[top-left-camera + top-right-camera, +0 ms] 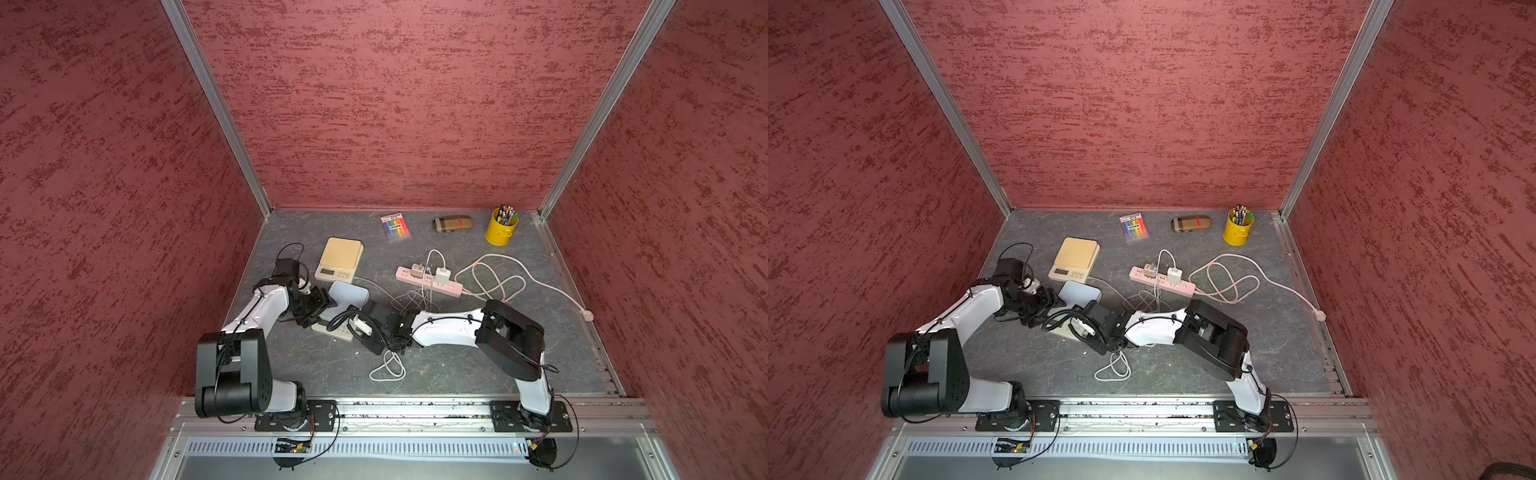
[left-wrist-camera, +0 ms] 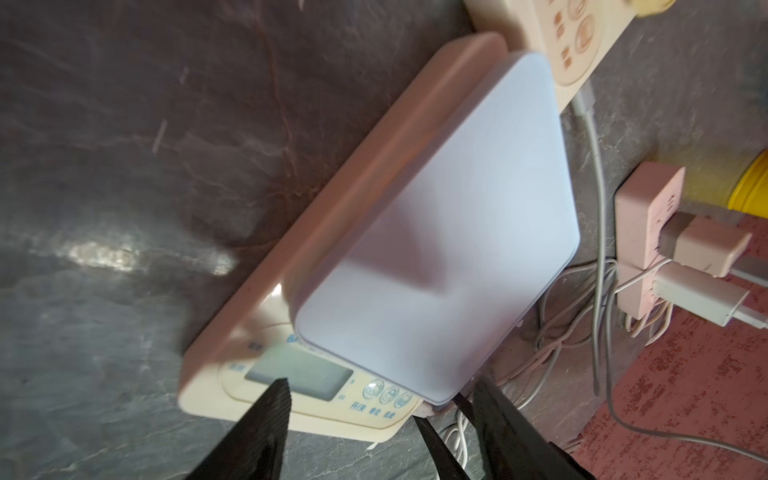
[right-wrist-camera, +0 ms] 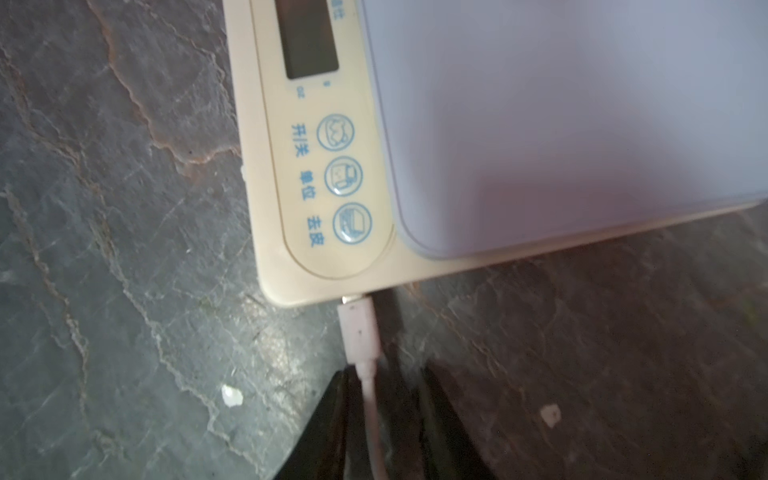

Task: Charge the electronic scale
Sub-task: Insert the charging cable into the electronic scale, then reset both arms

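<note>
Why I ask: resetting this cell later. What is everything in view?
blue-topped scale: one, cream base, between the grippers
tan-topped scale: one, cream base, farther back
power strip: one, pink, centre
chargers: two, grey and white, in strip
plug: one, white, at blue-topped scale's port
cable loop: one, white, front
strip cord: one, pinkish, coiled right
marker pack: one, multicoloured, back
glasses case: one, brown plaid, back
pen pot: one, yellow, back right
left gripper: one, black, open over blue-topped scale's display
right gripper: one, black, open around plug's cable
</note>
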Robot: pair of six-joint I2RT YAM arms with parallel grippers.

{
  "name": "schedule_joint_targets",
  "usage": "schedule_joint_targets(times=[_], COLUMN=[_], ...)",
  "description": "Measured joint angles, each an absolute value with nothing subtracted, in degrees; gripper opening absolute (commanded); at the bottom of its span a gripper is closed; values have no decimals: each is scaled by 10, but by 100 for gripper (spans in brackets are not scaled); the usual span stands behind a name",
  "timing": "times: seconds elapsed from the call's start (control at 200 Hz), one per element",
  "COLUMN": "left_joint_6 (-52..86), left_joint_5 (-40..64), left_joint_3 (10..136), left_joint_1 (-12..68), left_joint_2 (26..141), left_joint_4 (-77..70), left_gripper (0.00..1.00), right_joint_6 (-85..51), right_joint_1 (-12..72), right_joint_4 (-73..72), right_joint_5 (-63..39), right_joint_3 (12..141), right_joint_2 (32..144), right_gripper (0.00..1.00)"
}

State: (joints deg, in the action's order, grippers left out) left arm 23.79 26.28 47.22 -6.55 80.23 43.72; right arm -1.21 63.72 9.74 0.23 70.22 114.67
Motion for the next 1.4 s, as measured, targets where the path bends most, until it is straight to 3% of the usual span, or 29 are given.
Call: schedule_joint_targets(times=[0.22, 0.411, 0.491, 0.526, 0.591, 0.721, 0.811, 0.992, 1.132, 1.227, 1.398], left_joint_6=[217, 181, 172, 168, 159, 117, 85, 30, 14, 14, 17], left_joint_5=[280, 275, 265, 251, 201, 87, 60, 36, -3, -32, -76], left_joint_3=[489, 554, 585, 599, 628, 673, 666, 527, 384, 316, 219], left_joint_1=[-96, -117, -116, -111, -86, 5, 37, 43, 45, 45, 44], left_joint_2=[782, 743, 719, 710, 700, 699, 694, 648, 629, 638, 674], left_joint_4=[460, 468, 455, 448, 438, 399, 349, 185, 76, 23, -106], left_gripper=[76, 82, 88, 100, 100, 100, 100, 100, 100, 100, 100], right_joint_6=[-13, -10, 3, 13, 39, 132, 183, 191, 102, 50, 27], right_joint_1=[636, 636, 636, 636, 636, 615, 554, 342, 146, 65, 53], right_joint_4=[99, 98, 81, 68, 33, -75, -134, -206, -271, -322, -459], right_joint_5=[2, 18, 49, 70, 119, 234, 288, 327, 298, 289, 258], right_joint_3=[682, 652, 636, 631, 620, 581, 552, 442, 302, 234, 160], right_joint_2=[1093, 976, 907, 876, 822, 729, 694, 640, 586, 602, 724], right_gripper=[47, 54, 69, 80, 99, 99, 99, 99, 99, 99, 99])
